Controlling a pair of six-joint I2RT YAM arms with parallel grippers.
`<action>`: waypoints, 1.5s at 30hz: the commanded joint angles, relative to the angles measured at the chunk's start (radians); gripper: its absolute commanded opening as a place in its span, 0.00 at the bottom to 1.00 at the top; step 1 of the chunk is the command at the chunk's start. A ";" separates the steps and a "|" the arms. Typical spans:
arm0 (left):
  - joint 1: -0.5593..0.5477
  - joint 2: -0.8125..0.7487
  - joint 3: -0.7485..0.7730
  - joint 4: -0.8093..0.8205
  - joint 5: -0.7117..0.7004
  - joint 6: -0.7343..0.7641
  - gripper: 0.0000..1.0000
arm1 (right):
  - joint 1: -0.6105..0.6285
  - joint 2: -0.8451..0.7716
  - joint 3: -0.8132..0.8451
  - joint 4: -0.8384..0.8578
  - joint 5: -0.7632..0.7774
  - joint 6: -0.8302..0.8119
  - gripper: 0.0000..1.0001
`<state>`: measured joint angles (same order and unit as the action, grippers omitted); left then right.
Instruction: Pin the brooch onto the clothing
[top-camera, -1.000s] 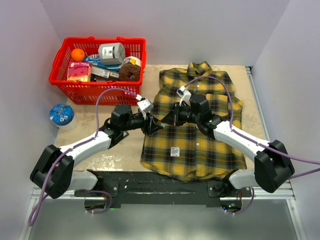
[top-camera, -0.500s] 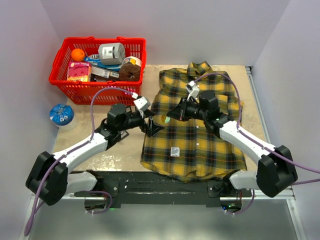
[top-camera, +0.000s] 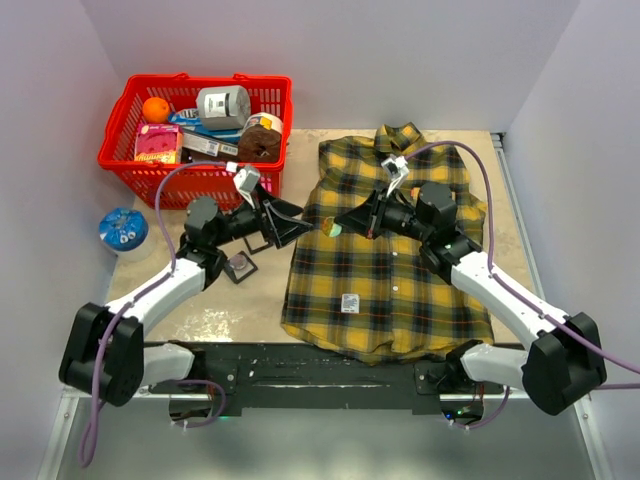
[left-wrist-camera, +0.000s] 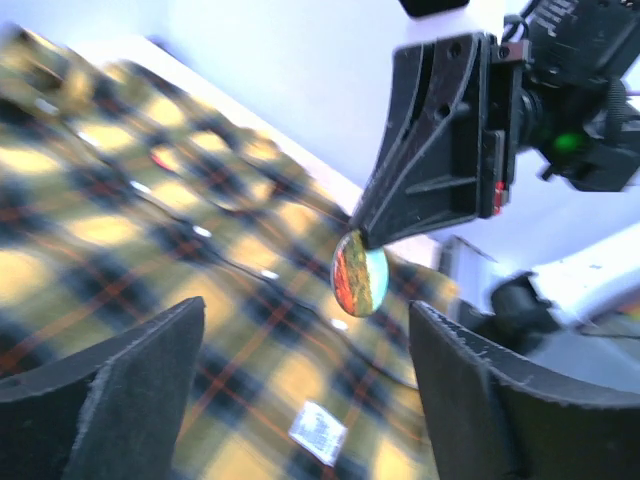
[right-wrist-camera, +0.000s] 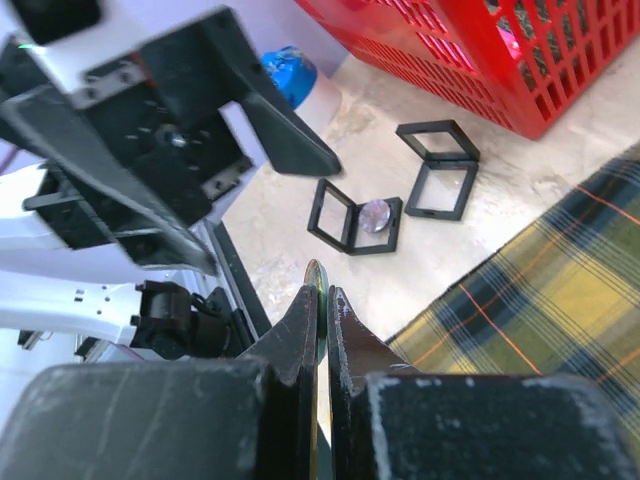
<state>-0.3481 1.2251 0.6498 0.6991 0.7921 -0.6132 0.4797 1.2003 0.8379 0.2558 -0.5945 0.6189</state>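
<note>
Right gripper (right-wrist-camera: 321, 305) pinches round brooch (left-wrist-camera: 360, 273) above plaid shirt (top-camera: 385, 275); left gripper (top-camera: 298, 224) gapes wide, empty, facing it. Two open black cases (right-wrist-camera: 355, 222) on table (right-wrist-camera: 475, 250).

The brooch (left-wrist-camera: 360, 272) sits between the tips of the right gripper (top-camera: 338, 228), over the shirt (top-camera: 390, 290), while the left gripper (top-camera: 297, 224) faces it from just left, not touching, with two cases (right-wrist-camera: 355, 222) on the table (top-camera: 200, 320) near this gripper, the basket (top-camera: 170, 180) behind it and a tub (top-camera: 122, 230) farther left.
</note>
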 joint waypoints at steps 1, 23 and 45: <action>0.003 0.065 0.007 0.164 0.150 -0.167 0.81 | 0.017 -0.036 -0.023 0.135 -0.048 0.024 0.00; -0.060 0.158 0.022 0.290 0.217 -0.299 0.46 | 0.045 -0.002 -0.020 0.160 -0.048 0.030 0.00; -0.060 0.145 0.091 0.006 0.162 -0.041 0.00 | 0.050 0.024 0.001 0.091 0.028 0.008 0.22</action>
<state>-0.4019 1.4090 0.6640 0.8909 0.9943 -0.8810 0.5232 1.2243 0.8146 0.3641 -0.6197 0.6346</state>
